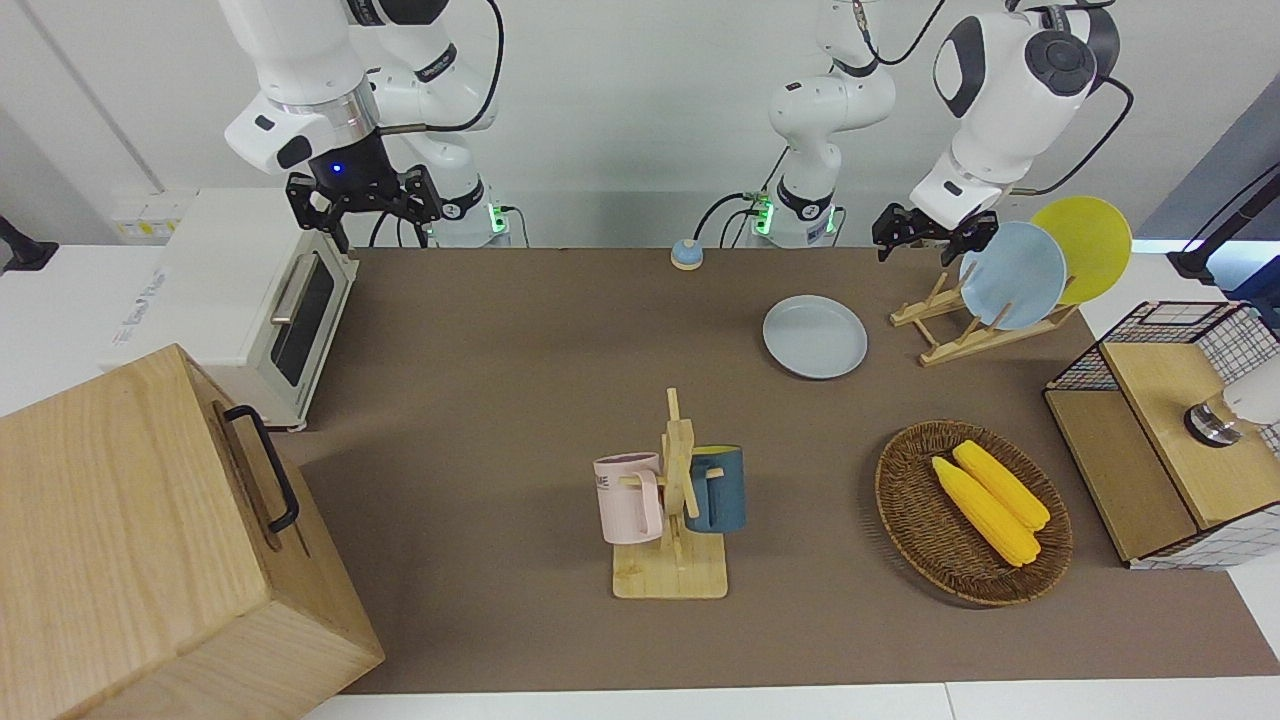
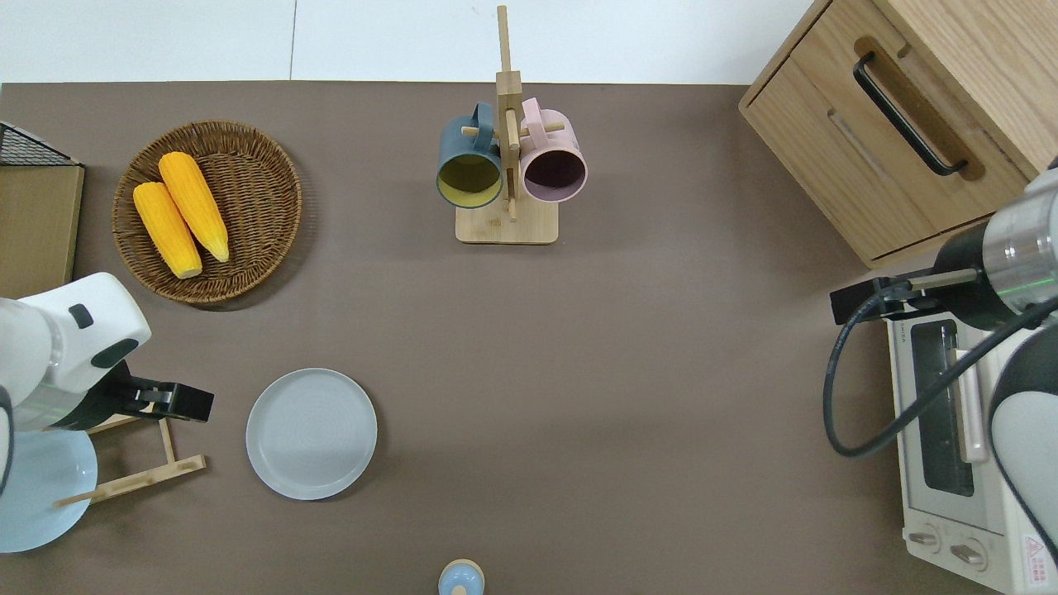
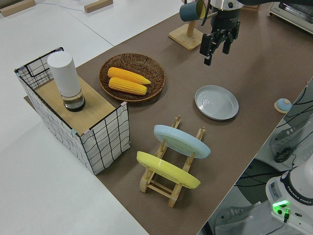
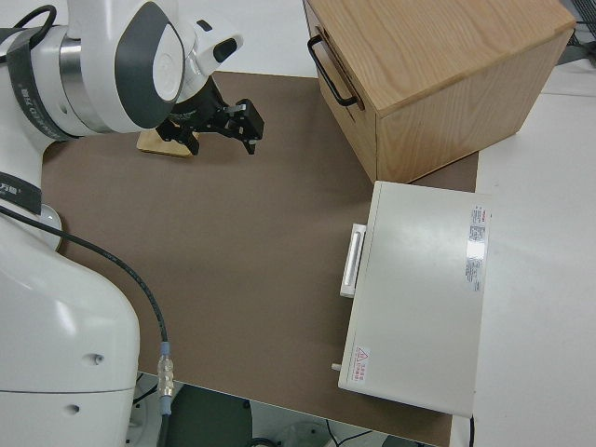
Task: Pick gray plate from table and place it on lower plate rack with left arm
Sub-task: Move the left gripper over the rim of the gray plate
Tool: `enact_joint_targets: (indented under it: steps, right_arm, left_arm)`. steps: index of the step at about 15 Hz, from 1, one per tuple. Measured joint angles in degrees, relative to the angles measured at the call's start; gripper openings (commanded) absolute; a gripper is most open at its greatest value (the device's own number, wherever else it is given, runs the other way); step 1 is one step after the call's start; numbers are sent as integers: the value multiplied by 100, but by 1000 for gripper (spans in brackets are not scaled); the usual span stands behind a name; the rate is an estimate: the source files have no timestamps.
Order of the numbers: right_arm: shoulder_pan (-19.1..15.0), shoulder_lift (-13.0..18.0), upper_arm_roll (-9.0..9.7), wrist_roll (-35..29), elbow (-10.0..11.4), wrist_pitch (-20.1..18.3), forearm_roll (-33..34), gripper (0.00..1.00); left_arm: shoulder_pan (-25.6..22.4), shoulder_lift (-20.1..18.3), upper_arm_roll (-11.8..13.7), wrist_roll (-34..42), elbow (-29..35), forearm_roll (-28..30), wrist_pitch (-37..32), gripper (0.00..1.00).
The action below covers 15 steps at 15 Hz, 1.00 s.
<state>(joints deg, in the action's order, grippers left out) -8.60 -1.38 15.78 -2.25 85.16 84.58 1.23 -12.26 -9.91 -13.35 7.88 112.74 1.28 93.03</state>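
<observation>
The gray plate (image 1: 815,336) lies flat on the brown table mat, beside the lower plate rack (image 1: 975,343). It also shows in the overhead view (image 2: 312,433) and the left side view (image 3: 216,102). The rack (image 2: 132,479) (image 3: 156,188) holds a sky-blue plate (image 1: 1012,275) and a yellow plate (image 1: 1085,245) upright in its slots. My left gripper (image 2: 178,402) (image 1: 925,232) (image 3: 218,46) is open and empty in the air, over the rack's end next to the gray plate. My right arm is parked, its gripper (image 1: 365,205) open.
A mug tree (image 1: 675,500) with a pink and a blue mug stands mid-table. A wicker basket (image 1: 905,510) holds two corn cobs. A wire-sided box (image 1: 1165,440), a toaster oven (image 1: 240,300), a wooden cabinet (image 1: 140,540) and a small blue knob (image 1: 686,255) are also there.
</observation>
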Motion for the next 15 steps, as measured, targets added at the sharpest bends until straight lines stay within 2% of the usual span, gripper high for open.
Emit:
enact_joint_targets:
  steps: [10, 15]
  right_arm:
    - [0, 0, 0, 0, 0, 0, 0, 983]
    - [0, 0, 0, 0, 0, 0, 0, 983]
  left_arm:
    - [0, -157, 14, 0, 1511, 0, 1458, 991]
    - [0, -162, 14, 1, 2326, 0, 2521, 991]
